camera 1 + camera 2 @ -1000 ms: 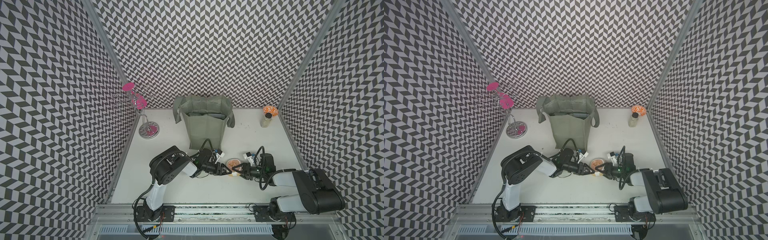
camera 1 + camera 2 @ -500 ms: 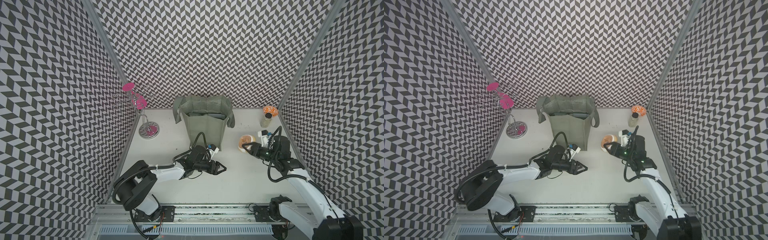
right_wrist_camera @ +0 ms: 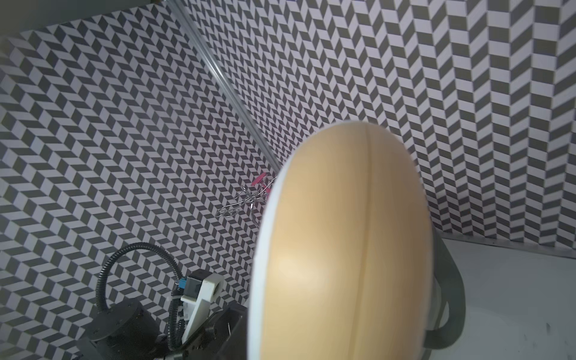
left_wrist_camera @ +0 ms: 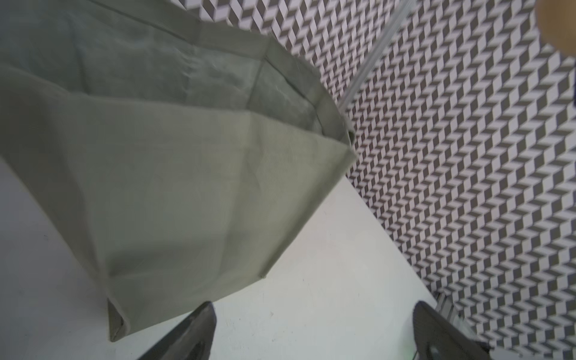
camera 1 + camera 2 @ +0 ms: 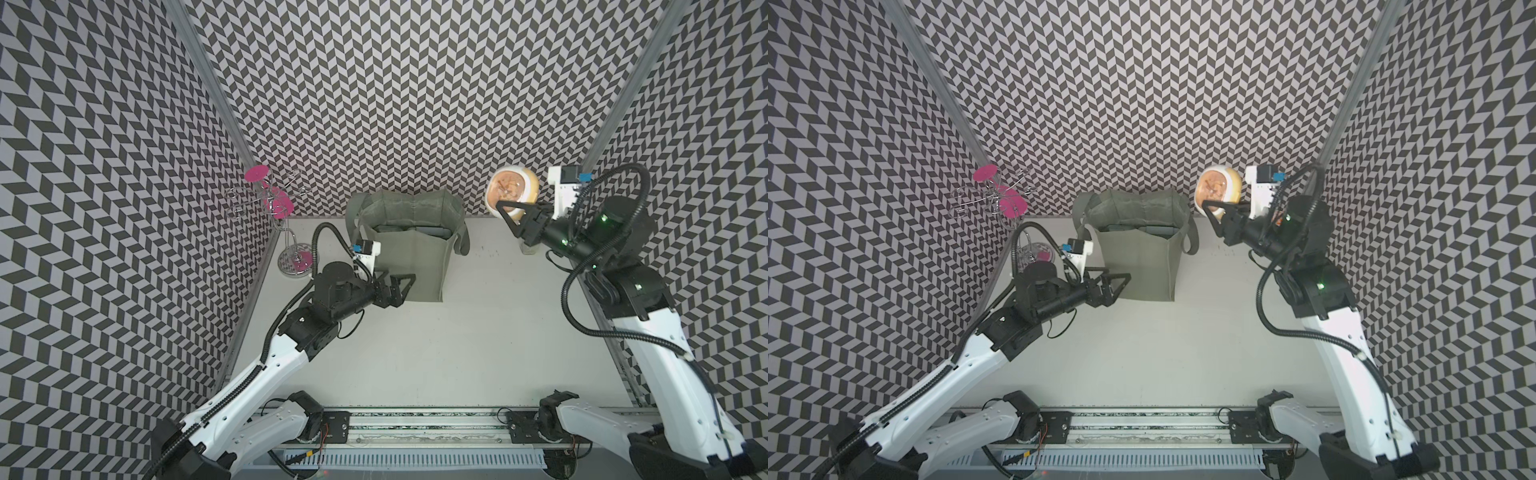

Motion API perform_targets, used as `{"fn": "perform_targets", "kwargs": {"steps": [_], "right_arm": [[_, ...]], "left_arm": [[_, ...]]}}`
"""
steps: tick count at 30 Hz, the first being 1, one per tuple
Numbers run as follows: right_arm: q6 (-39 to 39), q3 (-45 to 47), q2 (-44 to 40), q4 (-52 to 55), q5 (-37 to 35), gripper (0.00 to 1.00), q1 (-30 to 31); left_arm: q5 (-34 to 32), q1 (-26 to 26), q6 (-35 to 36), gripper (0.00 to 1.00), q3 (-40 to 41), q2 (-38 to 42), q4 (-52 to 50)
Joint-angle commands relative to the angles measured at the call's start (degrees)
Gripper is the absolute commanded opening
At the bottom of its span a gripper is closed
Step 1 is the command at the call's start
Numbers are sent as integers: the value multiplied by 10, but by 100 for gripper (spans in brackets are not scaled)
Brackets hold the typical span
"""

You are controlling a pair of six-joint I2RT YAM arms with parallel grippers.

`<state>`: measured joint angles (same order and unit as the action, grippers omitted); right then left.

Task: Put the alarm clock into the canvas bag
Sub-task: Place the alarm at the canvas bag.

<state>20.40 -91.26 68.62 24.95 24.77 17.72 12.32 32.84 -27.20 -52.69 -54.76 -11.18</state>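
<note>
The alarm clock (image 5: pixel 513 193) (image 5: pixel 1219 190) is round, with a tan body and an orange face. It hangs in the air to the right of the canvas bag's mouth, and my right gripper (image 5: pixel 505 210) (image 5: pixel 1210 208) is shut on it. Its tan body (image 3: pixel 343 249) fills the right wrist view and hides the fingers. The grey-green canvas bag (image 5: pixel 409 257) (image 5: pixel 1138 266) (image 4: pixel 174 187) stands upright and open at the back middle. My left gripper (image 5: pixel 405 289) (image 5: pixel 1119 289) (image 4: pixel 313 307) is open and empty, raised by the bag's front left corner.
A wire stand with pink discs (image 5: pixel 276 203) (image 5: pixel 1000 199) stands at the back left by the wall. A small jar (image 5: pixel 530 248) is mostly hidden under my right arm. Chevron walls close three sides. A metal rail (image 5: pixel 415 428) runs along the front.
Both grippers were at the clock near the table's front. The left gripper let go, opened wide and drew back to the bag. The right arm lifted the clock up and back.
</note>
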Motion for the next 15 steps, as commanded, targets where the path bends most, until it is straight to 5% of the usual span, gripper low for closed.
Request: {"fn": "perform_targets", "kwargs": {"steps": [1, 7, 15], "right_arm": [[-70, -70, 76, 14, -22, 31, 43], [-191, -184, 220, 52, 8, 31, 68], [-373, -308, 377, 138, 80, 30, 68]], "left_arm": [[-35, -49, 16, 99, -46, 6, -80], [43, -150, 43, 99, -110, -54, -122], [51, -163, 79, 99, -196, -175, -147]]}}
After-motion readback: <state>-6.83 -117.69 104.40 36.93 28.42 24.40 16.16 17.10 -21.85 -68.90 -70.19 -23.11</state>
